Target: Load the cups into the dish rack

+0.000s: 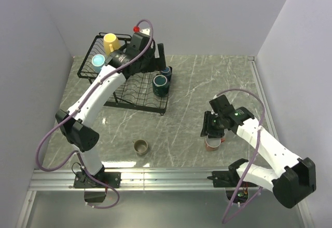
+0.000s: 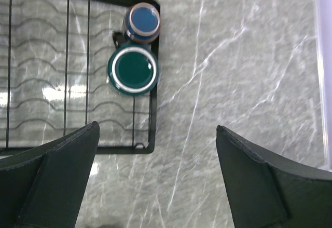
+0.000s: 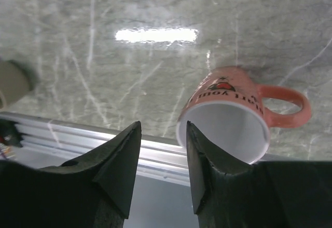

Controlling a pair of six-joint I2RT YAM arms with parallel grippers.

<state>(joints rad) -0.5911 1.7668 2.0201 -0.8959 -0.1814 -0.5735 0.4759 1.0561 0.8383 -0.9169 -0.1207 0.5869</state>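
Observation:
The black wire dish rack (image 1: 136, 97) stands at the far left. The yellow cup (image 1: 110, 42) and the light blue cup (image 1: 98, 62) sit in its raised basket. The dark teal cup (image 1: 160, 84) and the small navy cup (image 1: 166, 72) stand upside down at the flat tray's right end, and both show in the left wrist view, teal (image 2: 133, 69) and navy (image 2: 143, 21). My left gripper (image 1: 161, 61) is wide open and empty above them. The olive-brown cup (image 1: 140, 146) stands on the table. My right gripper (image 3: 161, 129) is open, its right finger at the left rim of the salmon-red cup (image 3: 228, 119).
A metal rail (image 1: 166, 177) runs along the table's near edge, close in front of the salmon cup (image 1: 212, 143). White walls close in the table at the left, back and right. The rack's slotted tray (image 2: 46, 82) is bare left of the two cups.

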